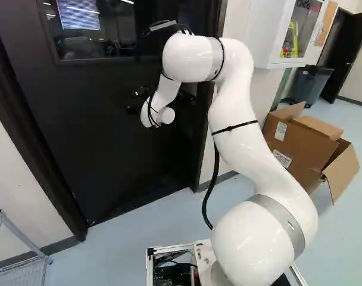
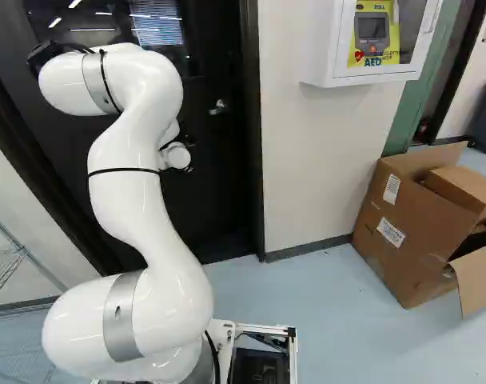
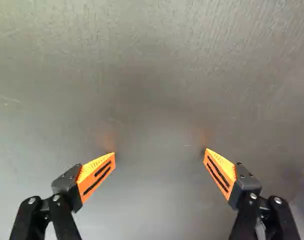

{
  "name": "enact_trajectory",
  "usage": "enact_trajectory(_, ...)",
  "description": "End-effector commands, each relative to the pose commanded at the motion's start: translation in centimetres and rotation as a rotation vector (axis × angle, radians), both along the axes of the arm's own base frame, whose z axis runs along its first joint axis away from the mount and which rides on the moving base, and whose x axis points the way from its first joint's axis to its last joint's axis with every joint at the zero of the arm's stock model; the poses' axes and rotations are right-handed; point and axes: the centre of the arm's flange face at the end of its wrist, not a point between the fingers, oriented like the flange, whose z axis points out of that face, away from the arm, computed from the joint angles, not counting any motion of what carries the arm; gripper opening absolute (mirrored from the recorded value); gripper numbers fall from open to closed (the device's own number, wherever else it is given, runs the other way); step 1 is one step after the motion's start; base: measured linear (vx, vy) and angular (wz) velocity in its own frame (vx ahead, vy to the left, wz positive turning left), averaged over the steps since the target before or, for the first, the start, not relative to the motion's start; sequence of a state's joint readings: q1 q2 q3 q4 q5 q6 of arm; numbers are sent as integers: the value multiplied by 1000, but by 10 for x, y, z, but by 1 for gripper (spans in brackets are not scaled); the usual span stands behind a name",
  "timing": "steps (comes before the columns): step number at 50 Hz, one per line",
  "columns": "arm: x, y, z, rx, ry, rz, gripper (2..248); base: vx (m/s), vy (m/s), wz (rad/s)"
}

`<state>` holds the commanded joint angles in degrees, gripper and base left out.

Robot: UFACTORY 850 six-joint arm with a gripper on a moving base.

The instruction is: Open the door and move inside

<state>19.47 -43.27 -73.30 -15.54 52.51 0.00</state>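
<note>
The gripper (image 1: 137, 101) shows small and dark against the black door (image 1: 97, 149) in the left base view, beyond the white wrist. In the wrist view the gripper (image 3: 160, 152) is open, its orange-padded fingers wide apart with nothing between them. Flat door surface (image 3: 157, 75) fills the area ahead; the fingertips are very near it, and whether they touch cannot be told. A silver door handle (image 2: 218, 107) appears in the right base view, right of the wrist, with nothing on it. The door looks shut in its dark frame (image 2: 251, 128).
An open cardboard box (image 2: 419, 224) stands on the floor right of the door. Above it, a white cabinet (image 2: 363, 76) juts from the wall. A wire rack (image 1: 17, 256) is at the left. Farther back stands a grey bin (image 1: 312, 83).
</note>
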Motion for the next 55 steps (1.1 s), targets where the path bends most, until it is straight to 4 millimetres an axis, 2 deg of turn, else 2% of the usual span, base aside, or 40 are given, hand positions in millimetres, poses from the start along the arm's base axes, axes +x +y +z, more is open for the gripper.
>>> enact_trajectory(14, 21, 15, -6, 9, -25, 10, 247, 0, 0, 0)
enact_trajectory(26, 25, 22, -7, 11, -31, 17, 247, 0, 0, 0)
enact_trajectory(38, 16, 23, -5, 8, -23, 22, 247, 0, 0, 0)
enact_trajectory(55, -11, 21, 0, -1, 2, 34, 247, 0, 0, 0)
